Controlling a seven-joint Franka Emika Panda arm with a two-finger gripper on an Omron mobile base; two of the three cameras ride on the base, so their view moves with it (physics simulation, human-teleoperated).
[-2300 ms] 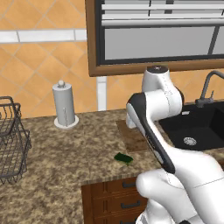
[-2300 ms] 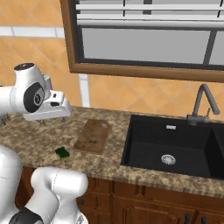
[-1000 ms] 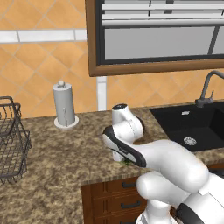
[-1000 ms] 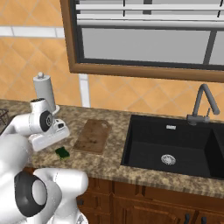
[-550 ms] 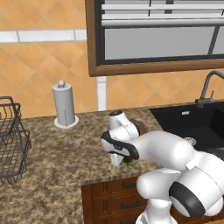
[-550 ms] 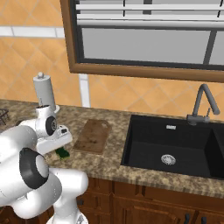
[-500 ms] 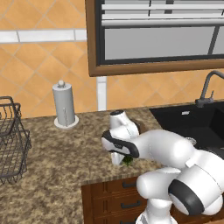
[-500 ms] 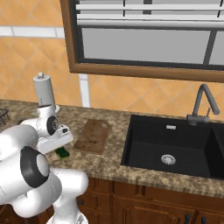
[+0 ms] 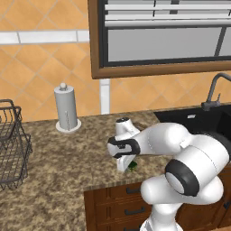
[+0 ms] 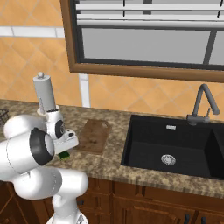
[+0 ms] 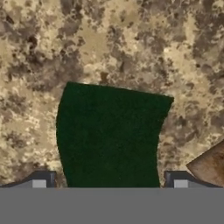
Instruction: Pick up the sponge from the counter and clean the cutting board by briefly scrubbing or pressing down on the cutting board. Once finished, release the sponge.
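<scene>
The dark green sponge point(image 11: 111, 135) lies flat on the speckled granite counter point(image 11: 131, 43), near its front edge. My gripper point(image 11: 109, 181) is down over it, open, with one fingertip point(image 11: 41, 180) on each side of the sponge and a small gap to it. From the base views the sponge point(image 9: 132, 166) point(image 10: 64, 155) peeks out beneath the lowered hand. The brown wooden cutting board point(image 10: 92, 135) lies just right of the sponge towards the sink, and a corner of the board point(image 11: 210, 166) shows in the hand view.
A paper towel holder point(image 9: 66, 108) stands at the back wall. A dark wire basket point(image 9: 11, 144) sits at the counter's left end. The black sink point(image 10: 175, 146) with its faucet point(image 10: 201, 105) lies to the right of the board.
The arm has swung down from high above the counter until the hand sits low over the sponge. The sponge and board have not moved.
</scene>
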